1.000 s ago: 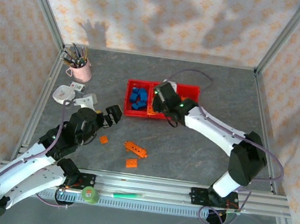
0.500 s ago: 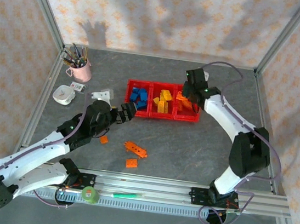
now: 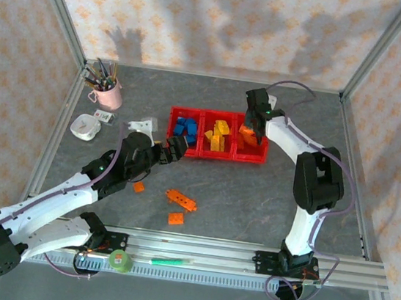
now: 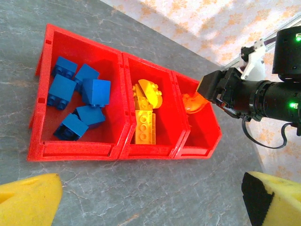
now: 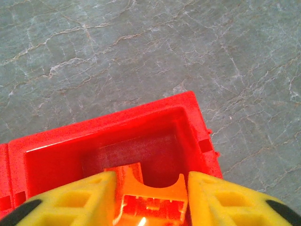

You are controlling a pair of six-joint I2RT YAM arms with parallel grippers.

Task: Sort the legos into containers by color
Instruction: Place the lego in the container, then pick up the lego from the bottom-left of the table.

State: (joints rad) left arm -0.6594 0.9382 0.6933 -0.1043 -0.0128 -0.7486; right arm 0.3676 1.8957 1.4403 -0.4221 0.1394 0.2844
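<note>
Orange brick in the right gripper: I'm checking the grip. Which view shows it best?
Right wrist: the orange brick sits close-up between both fingers. Left wrist shows its curved side from afar; top external, an orange speck.

Right fingers [image 5: 70, 200] opening around orange lego [image 5: 150, 195]; left fingers [image 4: 28, 195] spread wide.

I see red bins [image 4: 70, 150] with blue legos [image 4: 77, 94] in one and yellow legos [image 4: 143, 125] in the next. The right gripper [image 5: 150, 186] has yellow-and-black fingers [image 5: 70, 200] around an orange lego [image 5: 150, 197]. Loose orange legos [image 3: 180, 200] lie on the grey marbled table [image 3: 267, 203]. Pink cup [image 3: 109, 96]. Cream walls [image 3: 203, 17], orange floral print.
</note>
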